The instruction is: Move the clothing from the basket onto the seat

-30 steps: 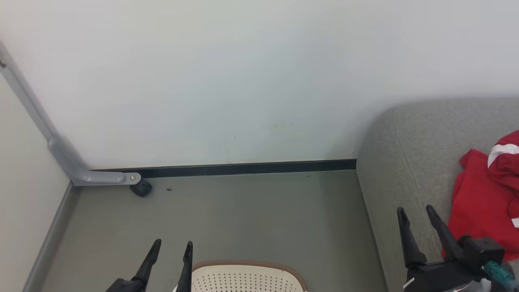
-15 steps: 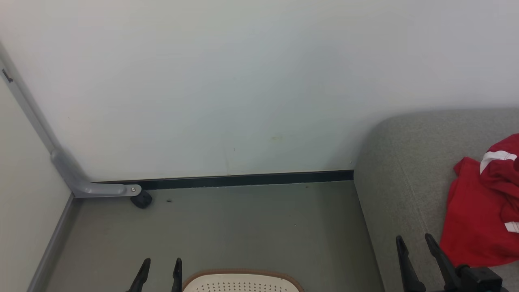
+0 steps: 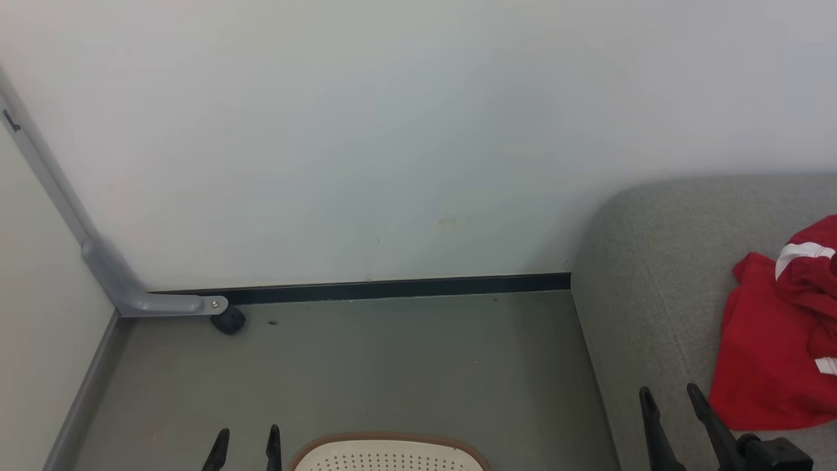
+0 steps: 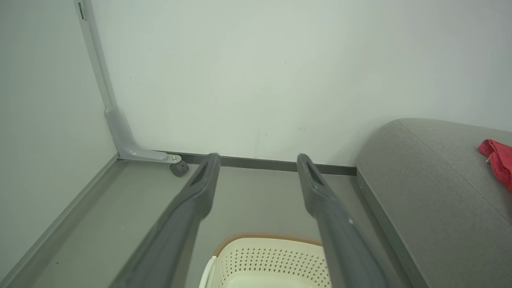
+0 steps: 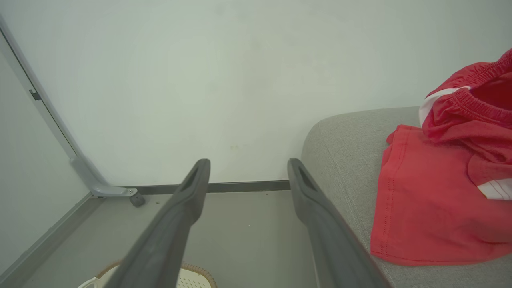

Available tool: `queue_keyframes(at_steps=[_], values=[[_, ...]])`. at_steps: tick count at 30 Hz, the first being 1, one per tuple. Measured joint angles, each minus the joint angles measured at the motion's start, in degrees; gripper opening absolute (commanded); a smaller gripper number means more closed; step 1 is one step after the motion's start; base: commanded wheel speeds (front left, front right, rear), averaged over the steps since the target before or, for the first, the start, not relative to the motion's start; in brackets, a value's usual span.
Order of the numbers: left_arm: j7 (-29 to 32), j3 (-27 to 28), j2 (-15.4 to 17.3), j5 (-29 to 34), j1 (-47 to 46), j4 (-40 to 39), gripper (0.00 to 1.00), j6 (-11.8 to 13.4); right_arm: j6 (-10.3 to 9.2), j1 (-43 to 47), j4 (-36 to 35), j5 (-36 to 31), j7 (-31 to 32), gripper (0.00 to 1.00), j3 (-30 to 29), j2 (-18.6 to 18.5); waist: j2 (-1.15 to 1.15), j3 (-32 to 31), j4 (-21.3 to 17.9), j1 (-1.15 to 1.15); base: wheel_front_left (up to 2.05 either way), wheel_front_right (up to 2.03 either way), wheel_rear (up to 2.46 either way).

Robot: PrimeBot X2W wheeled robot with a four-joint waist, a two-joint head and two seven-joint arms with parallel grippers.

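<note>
Head view, clothing point(image 3: 765, 353): red pile lying on the seat point(image 3: 641, 294), cut off by the right edge of the picture.
Clothing, make-up: one plain red piece spread flat; a second piece with white bands bunched on its far right part. Its elastic waistband shows in the right wrist view.
Seat: grey fabric, with a rounded corner toward the wall point(image 3: 392, 131). It stands on the floor point(image 3: 392, 366) at the right.
Basket point(image 3: 386, 437): cream, perforated, brown rim. Its far end is in view at the bottom edge, on the floor, left of the seat and apart from it.
Right gripper point(image 3: 668, 392): jaws spread wide, holding nothing. It is over the seat's near left part, just beside the clothing's lower left corner and not touching it.
Left gripper point(image 3: 248, 433): jaws spread wide, holding nothing. It is over the floor, just left of the basket's far rim.
Skirting point(image 3: 392, 288): dark strip along the foot of the wall, ending at the seat.
Frame leg point(image 3: 150, 304): grey, in the left corner, with a black caster point(image 3: 228, 322) resting on the floor.
</note>
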Motion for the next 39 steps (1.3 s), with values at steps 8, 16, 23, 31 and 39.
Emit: queue_keyframes(at_steps=[8, 16, 23, 31, 39], values=[[0.0, 0.9, -0.9, 0.5, 0.0, 0.4, 1.00, 0.0, -0.48, 0.1, -1.4, 0.0, 0.5, 1.00, -0.3, -0.2, 0.00, 0.1, 0.1, 0.00, 0.00, 0.00, 0.00], [0.0, 1.3, -1.6, 0.9, 0.0, 0.7, 1.00, 0.0, -0.98, 1.1, -2.4, 0.0, 1.4, 1.00, -0.4, -0.4, 0.00, 0.3, 0.2, 0.00, 0.00, 0.00, 0.00], [0.0, 1.5, -1.8, 1.3, 0.0, 0.8, 1.00, 0.0, -0.99, 1.1, -3.0, 0.0, 1.9, 1.00, -0.4, -0.4, 0.00, 0.3, 0.1, 0.00, 0.00, 0.00, 0.00], [0.2, 1.5, -1.8, 1.4, 0.0, 1.2, 0.00, 0.0, -0.99, 1.1, -3.4, 0.0, 2.5, 0.00, -0.5, -0.8, 0.00, 0.4, 0.2, 0.00, 0.00, 0.00, 0.00], [0.6, 1.4, -2.0, 0.7, 1.9, 4.7, 0.00, -0.1, -0.91, 3.4, 0.7, 0.7, 2.7, 0.00, 0.2, 1.2, 0.00, 0.4, 0.2, 0.00, 0.00, 0.00, 0.00]])
